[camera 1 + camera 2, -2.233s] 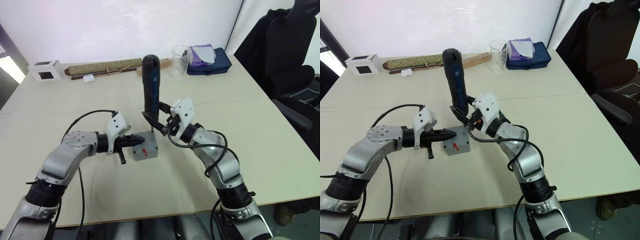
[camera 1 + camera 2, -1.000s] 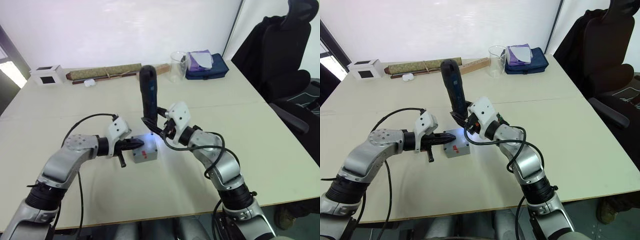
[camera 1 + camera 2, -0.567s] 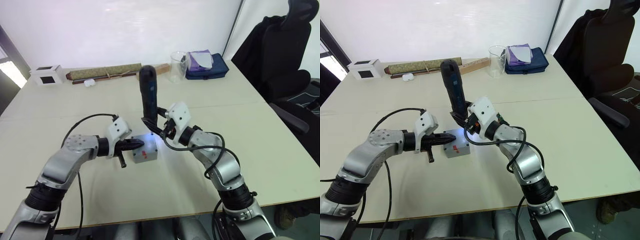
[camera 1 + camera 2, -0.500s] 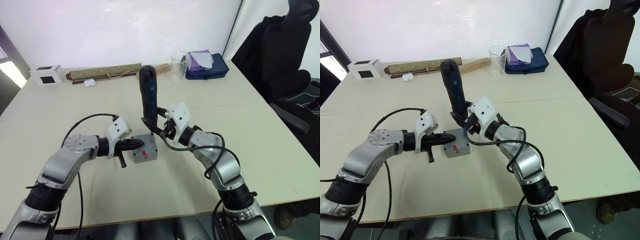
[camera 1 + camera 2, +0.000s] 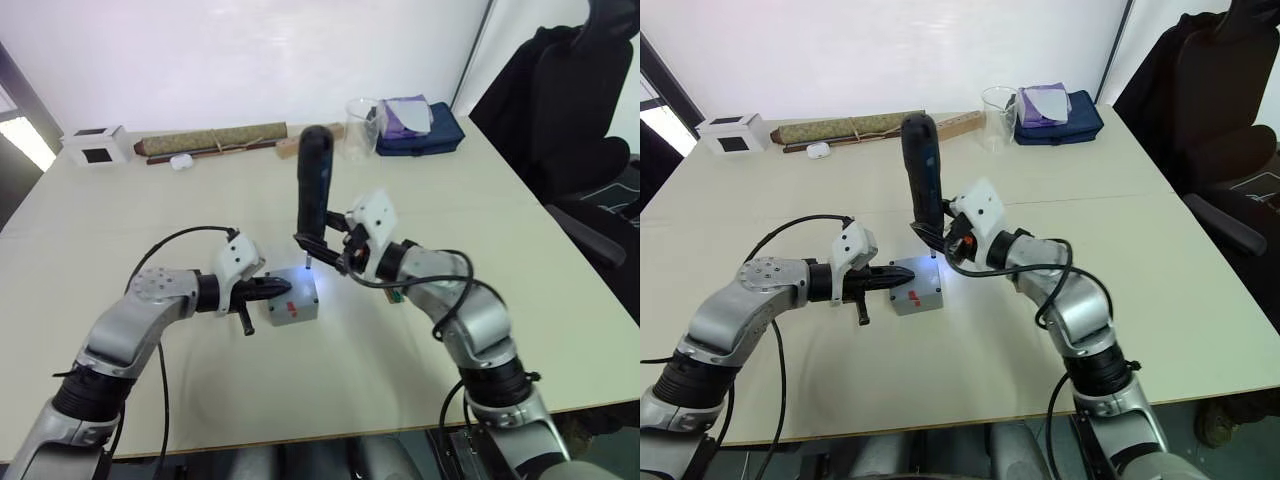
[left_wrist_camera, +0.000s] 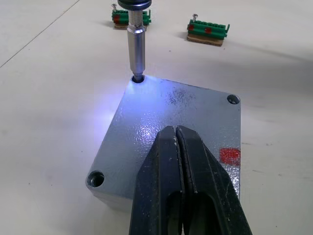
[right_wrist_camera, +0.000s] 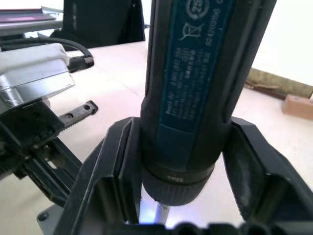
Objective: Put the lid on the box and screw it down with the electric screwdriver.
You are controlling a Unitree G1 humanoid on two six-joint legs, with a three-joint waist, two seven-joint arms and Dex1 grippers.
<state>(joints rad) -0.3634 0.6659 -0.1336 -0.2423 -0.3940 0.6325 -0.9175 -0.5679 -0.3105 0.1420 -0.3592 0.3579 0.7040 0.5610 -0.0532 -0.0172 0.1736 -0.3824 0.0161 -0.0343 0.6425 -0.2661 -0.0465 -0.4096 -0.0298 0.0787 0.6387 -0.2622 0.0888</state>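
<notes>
Jaws of the right gripper [image 5: 940, 243] clamp the upright electric screwdriver [image 5: 921, 170], its bit in a far corner hole of the lid [image 6: 176, 127] on the box [image 5: 915, 287] mid-desk, while the left gripper [image 5: 898, 274], jaws together, presses the lid's top.

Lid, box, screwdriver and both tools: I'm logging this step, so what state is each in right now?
Lid: seated on the box, corner holes showing.
Box: closed, standing on the table.
Electric screwdriver: upright, bit in a far corner hole, its light on.
Left tool: shut, tips resting on the lid.
Right tool: shut on the electric screwdriver.
Beaker: upright.
</notes>
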